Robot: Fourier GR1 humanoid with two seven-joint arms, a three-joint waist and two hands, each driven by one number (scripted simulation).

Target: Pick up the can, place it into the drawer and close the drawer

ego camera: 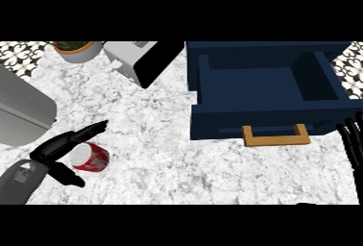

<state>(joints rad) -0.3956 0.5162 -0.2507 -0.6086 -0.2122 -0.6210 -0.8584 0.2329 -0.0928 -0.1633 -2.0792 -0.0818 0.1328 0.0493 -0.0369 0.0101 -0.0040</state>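
Can (90, 157) lies tipped near the counter's (177, 163) left edge, cupped between left hand's (60, 149) curled fingers and thumb; right hand (352, 144) rests open, far off.

On the table (177, 163), the open drawer (266, 86) fills the upper right. The can (90, 157) lies lower left, inside the left hand (60, 146). The right hand (352, 144) rests at the right edge, beside the drawer's handle (276, 136).

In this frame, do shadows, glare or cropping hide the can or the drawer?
Head view: light is flat and even, with no glare on the marble counter; the left hand surrounds the red can but leaves it in plain view; the open drawer has a dark but readable interior; the right hand is cut by the edge.
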